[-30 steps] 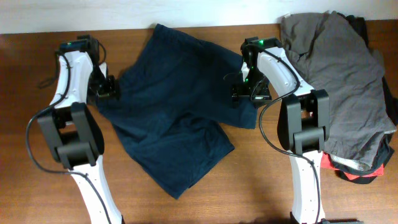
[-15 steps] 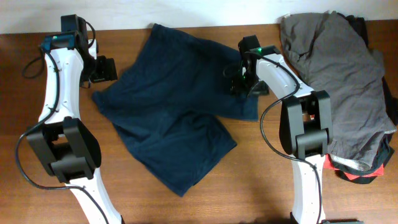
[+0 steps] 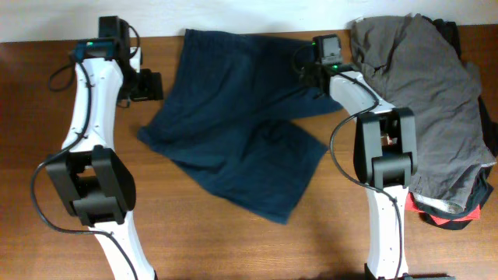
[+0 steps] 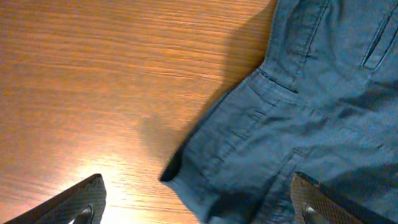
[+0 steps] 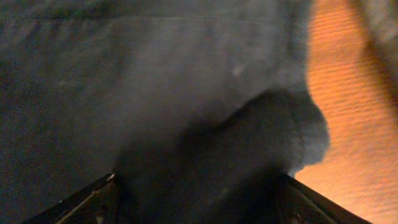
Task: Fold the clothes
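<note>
Tabletop (image 3: 47,155), far-left area: left gripper (image 4: 196,199) hovers with its jaws spread wide and nothing between them. Its fingertips (image 4: 84,199) sit at the two bottom corners of the wrist view. One is over bare wood and the other over cloth.

The shorts (image 3: 233,124) start just right of that gripper. They cover the middle of the tabletop, with the top edge touching the far edge. The long axis is diagonal, from far-left to near-right. One leg points at the right arm and the other trails toward the near edge. The left wrist view shows a stitched band with loops, probably the waistband, whose corner lies right under the open jaws. The cloth is flat but rumpled, and no fold is visible.

The right gripper (image 5: 196,196) sits on the far-right part of the shorts. Its jaws are wide apart with a dark hump of cloth between them, and bare wood is just past the hem. No pinch is visible, so it reads as open and resting over the cloth, not clamped.

A grey garment (image 3: 420,85) is heaped at the far-right corner, beside the right arm and apart from the shorts. A red-and-black item (image 3: 443,216) pokes out under its near end.

Judgement: each arm already has its own end. The left is nearer the band corner and the right is nearer the leg hem. The next grab needs the left jaws to go down and slightly right onto that corner.
</note>
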